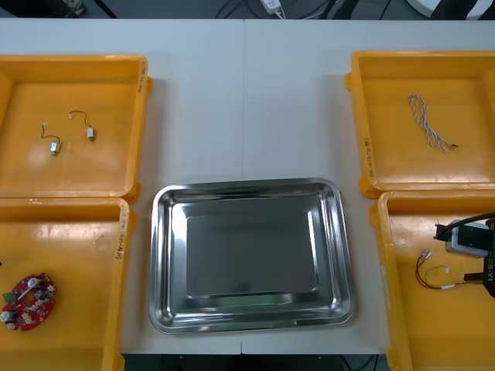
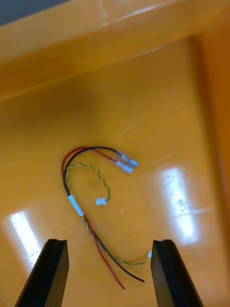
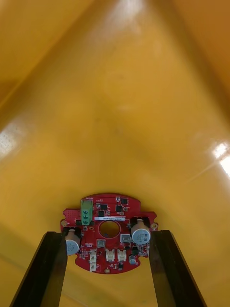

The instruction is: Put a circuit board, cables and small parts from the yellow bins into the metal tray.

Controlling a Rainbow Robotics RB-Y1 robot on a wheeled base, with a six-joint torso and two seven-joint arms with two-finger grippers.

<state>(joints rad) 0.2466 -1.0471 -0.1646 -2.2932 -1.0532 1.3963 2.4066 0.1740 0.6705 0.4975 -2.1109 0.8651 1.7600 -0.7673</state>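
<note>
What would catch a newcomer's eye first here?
The shiny metal tray sits centrally between the yellow bins. The left gripper, open, flanks the red circuit board in the near left bin; the right gripper, open, hangs over the red and yellow cable in the near right bin.

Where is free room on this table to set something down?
Free: the metal tray floor and the table strip between the far yellow bins. Crowded: the near bins, left gripper open by the circuit board, right gripper open by the red and yellow cable.

Circuit board (image 3: 113, 217), tool (image 3: 108, 235) spread — flanking it
</note>
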